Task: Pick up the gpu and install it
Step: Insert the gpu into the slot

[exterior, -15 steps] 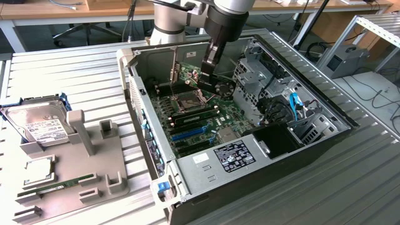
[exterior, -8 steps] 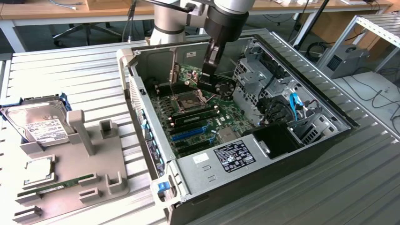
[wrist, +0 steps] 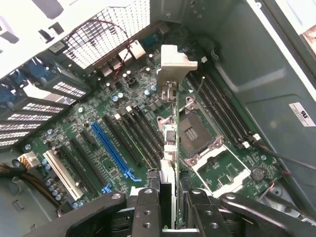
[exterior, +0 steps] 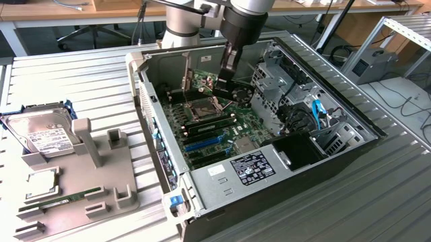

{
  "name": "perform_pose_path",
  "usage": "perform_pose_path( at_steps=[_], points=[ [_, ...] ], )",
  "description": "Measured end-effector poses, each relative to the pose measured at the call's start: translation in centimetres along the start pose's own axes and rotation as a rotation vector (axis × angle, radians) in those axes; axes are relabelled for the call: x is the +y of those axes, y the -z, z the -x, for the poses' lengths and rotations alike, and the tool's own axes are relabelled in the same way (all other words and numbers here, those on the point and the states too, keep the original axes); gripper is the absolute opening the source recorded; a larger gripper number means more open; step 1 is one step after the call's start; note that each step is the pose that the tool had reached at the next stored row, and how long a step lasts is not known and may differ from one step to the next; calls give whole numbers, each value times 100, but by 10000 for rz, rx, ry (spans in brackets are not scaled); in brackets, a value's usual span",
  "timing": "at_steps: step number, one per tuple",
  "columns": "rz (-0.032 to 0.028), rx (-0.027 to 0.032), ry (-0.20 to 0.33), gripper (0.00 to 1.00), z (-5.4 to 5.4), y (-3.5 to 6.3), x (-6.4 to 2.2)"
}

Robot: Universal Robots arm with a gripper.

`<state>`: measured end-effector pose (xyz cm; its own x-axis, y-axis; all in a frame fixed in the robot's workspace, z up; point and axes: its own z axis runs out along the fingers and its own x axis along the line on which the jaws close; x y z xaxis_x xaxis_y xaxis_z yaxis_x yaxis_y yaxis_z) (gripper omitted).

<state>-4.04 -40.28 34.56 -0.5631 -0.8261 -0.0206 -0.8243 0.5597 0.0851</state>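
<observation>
At the exterior view's left, a grey tray (exterior: pixel 74 201) on the bench (exterior: pixel 67 65) carries a hard drive (exterior: pixel 44 136) and a RAM stick (exterior: pixel 60 197). Its upright posts stand bare, so the gpu is not there. Further right, the open case (exterior: pixel 222 186) lies on its side with the board facing up, and the arm reaches down into it. The blue slot (exterior: pixel 202 143) sits toward the near side of the board. The pincer (exterior: pixel 222 83) hangs farther back, over the area around the CPU socket (exterior: pixel 202 108). In the wrist view the pincer is clamped on the gpu (wrist: pixel 170 148), with one finger (wrist: pixel 148 212) on each flat face and the thin card seen edge-on between them. The card's long axis runs straight out from the pincer. Its silvery bracket (wrist: pixel 175 61) is at the far end, pointing toward the perforated rear of the case. The gpu is held clear of the board, roughly above the socket's edge and between the black slots and the socket. The blue slot is therefore off to one side of the card, not under it. The card's line also seems turned somewhat from the slot's line, though the angle of view may exaggerate this. As I judge it, seating depends on closing that sideways gap and bringing the two long axes parallel, with the bracket toward the rear wall.
</observation>
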Motion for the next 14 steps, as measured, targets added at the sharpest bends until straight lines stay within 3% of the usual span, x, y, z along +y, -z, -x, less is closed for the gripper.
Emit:
perform_pose_path(
  at_steps=[14],
  points=[
    [16,66,775,26,2,0,1]
  ],
)
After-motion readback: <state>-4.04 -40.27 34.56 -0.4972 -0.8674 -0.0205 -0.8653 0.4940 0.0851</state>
